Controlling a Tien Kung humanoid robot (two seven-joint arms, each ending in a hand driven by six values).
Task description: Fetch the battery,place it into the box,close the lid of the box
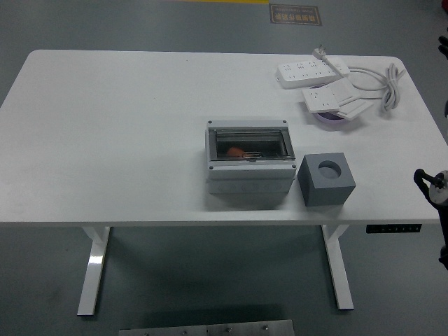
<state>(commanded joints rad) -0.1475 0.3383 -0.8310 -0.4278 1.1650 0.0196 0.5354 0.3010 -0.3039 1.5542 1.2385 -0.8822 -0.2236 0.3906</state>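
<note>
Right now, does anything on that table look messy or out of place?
Mostly tidy. The odd spot is far right: power strips piled askew over a purple dish, cable looped loosely. The box sits square, lid shut.

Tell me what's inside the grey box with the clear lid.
Through the closed clear lid of the box, an orange object lies at the left, likely the battery. Reflections on the lid hide the rest of the interior.
</note>
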